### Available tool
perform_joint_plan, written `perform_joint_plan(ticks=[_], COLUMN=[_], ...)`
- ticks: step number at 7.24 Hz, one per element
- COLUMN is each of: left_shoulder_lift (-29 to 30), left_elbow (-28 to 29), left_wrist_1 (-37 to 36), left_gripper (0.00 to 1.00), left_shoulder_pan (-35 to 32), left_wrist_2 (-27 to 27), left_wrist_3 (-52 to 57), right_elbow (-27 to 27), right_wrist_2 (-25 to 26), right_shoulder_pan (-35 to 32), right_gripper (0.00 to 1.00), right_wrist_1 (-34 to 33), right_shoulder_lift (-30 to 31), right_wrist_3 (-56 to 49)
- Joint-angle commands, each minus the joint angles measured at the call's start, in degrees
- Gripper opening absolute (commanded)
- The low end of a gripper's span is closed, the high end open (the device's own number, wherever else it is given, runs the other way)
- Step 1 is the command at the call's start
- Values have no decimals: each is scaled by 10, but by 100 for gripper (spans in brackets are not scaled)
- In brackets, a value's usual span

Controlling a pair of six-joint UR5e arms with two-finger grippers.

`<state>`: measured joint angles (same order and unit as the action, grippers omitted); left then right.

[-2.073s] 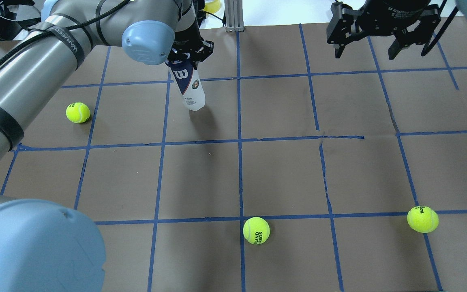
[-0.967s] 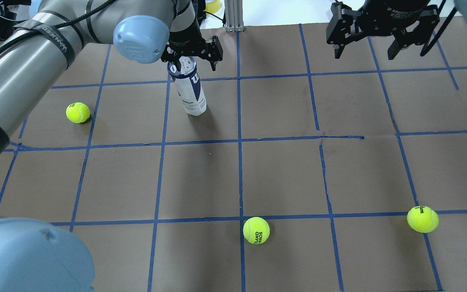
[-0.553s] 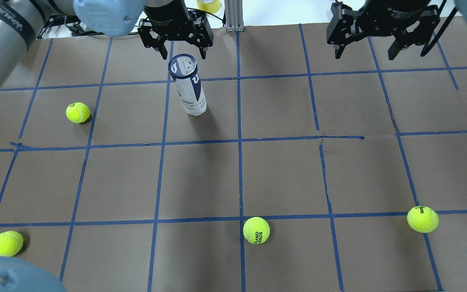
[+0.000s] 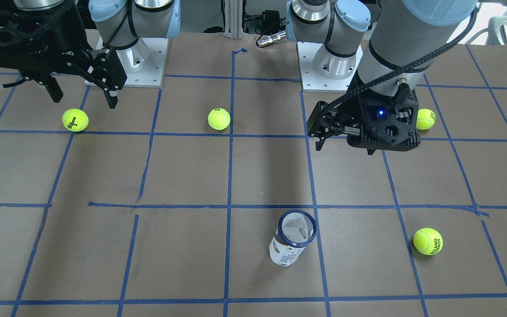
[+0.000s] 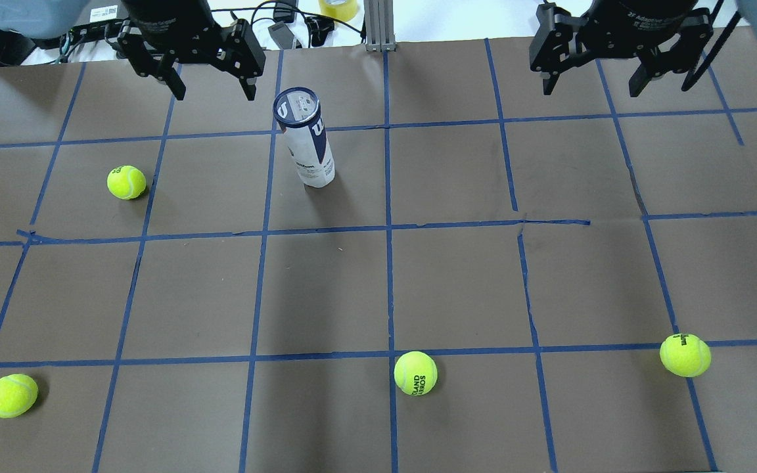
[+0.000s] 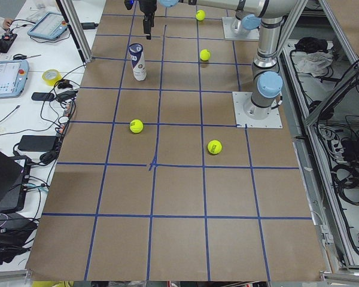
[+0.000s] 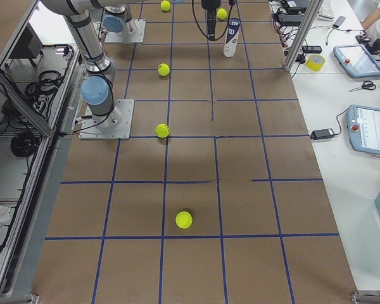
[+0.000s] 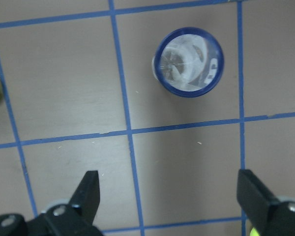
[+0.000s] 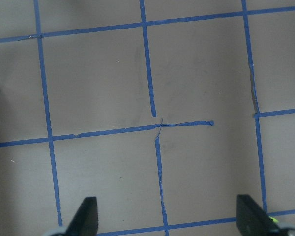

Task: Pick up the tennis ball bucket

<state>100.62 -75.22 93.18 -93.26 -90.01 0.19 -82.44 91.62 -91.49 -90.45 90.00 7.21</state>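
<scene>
The gridded brown surface [image 5: 457, 282] carries everything. The left pincer [image 5: 213, 90] hangs wide open and empty near the bucket [image 5: 311, 151], which stands upright on the surface, untouched. The right pincer [image 5: 591, 87], equally wide open and empty, hangs well apart.

I count five yellow tennis balls [image 5: 126, 182] [image 5: 10, 395] [image 5: 415, 373] [image 5: 685, 355] on one table [image 5: 457, 282] — one tennis ball bucket [image 5: 306, 141] — and two grippers, the left gripper [image 5: 213, 87] and the right gripper [image 5: 592, 85]
</scene>
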Motion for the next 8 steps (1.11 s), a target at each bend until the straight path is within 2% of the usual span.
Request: perform_joint_plan(ticks=[1, 3, 5, 8], left_shoulder_lift=[-52, -83, -113, -124], left_elbow=[-50, -90, -119, -124], left_wrist_1=[-2, 0, 1, 3], left_gripper=[100, 100, 100, 100], left_shoulder_pan=[15, 47, 49, 49], left_wrist_2=[-4, -4, -5, -5], left_wrist_3=[1, 10, 14, 19], right_elbow=[0, 0, 0, 0], right_wrist_2=[0, -1, -1, -2], right_shoulder_pan=[0, 0, -1, -1], right_gripper=[100, 100, 100, 100], right_wrist_1=[0, 0, -1, -1], right_shoulder_lift=[0, -1, 0, -1], right_wrist_3=[0, -5, -5, -5])
